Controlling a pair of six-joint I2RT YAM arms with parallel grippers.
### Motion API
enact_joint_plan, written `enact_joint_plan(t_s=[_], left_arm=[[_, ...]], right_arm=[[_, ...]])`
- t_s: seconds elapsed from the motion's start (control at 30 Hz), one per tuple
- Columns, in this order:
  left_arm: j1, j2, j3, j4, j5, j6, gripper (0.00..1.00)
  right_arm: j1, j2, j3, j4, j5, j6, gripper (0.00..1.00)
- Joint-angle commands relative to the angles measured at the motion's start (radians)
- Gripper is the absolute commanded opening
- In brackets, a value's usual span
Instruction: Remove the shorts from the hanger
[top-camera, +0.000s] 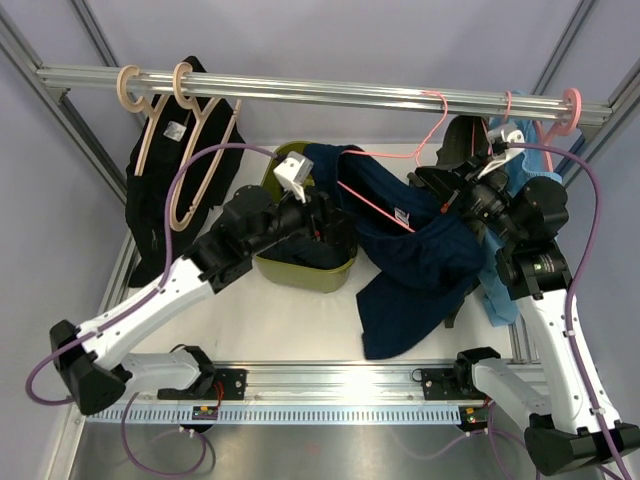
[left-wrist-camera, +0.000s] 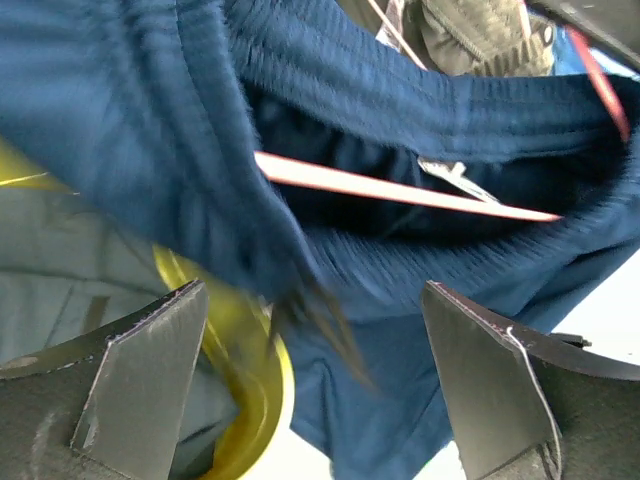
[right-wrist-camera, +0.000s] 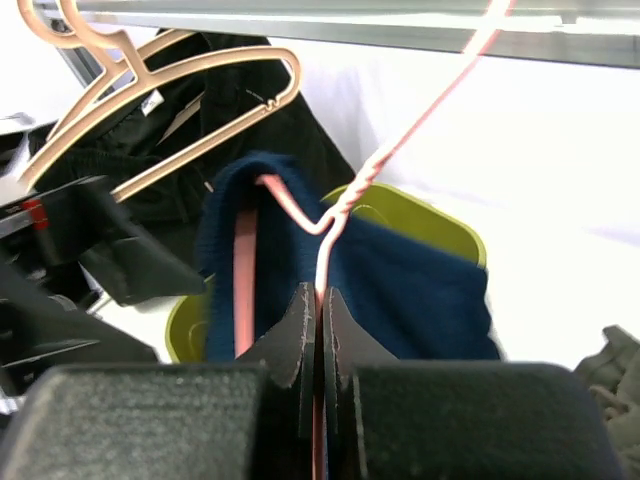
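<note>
Under the rail (top-camera: 330, 90), right of centre, the right gripper (right-wrist-camera: 318, 300) is clenched on the neck of the pink hanger (right-wrist-camera: 420, 115), just below the twist. That grip likely serves as an anchor, keeping the wire steady so the cloth can be drawn off against it. The wire runs up toward the rail, and the hook is on it.

The navy shorts (top-camera: 420, 270) are not yet free. Their waistband is threaded by the hanger's lower bar, one end is humped over the hanger's shoulder above the bin (top-camera: 300, 274), and the rest sags toward the table.

The left gripper (left-wrist-camera: 312, 295) is released, its jaws spread wide and empty, facing the waistband just above the bin's rim. Standing that close, it looks placed either to take a bite of the elastic or to let the cloth fall into the bin. A fresh grasp would need to catch fabric only — the pink bar lies right behind it.

At the rail's left end, dark shorts (top-camera: 150, 220) hang on beige hangers (top-camera: 190, 150), well apart from both arms.
</note>
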Motion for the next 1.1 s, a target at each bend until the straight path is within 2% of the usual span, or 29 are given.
enact_joint_plan(t_s=[0.0,0.13,0.37,0.67,1.07], left_arm=[[-0.006,0.05,0.068,0.115,0.091,0.036,0.92],[-0.006,0.062,0.084,0.126,0.097,0.033,0.92],[-0.006,0.033,0.061,0.112,0.062,0.05,0.92],[-0.004,0.03,0.064,0.1,0.045,0.066,0.92],[-0.003,0.007,0.058,0.091,0.001,0.079,0.92]], right_arm=[[0.03,-0.04,-0.025,-0.158,-0.265,-0.036,0.0],[0.03,0.036,0.063,-0.106,-0.248,-0.03,0.0],[0.03,0.085,0.08,-0.075,-0.238,-0.05,0.0],[0.03,0.12,0.132,0.0,-0.116,-0.323,0.0],[0.032,0.186,0.178,0.212,0.055,-0.328,0.0]])
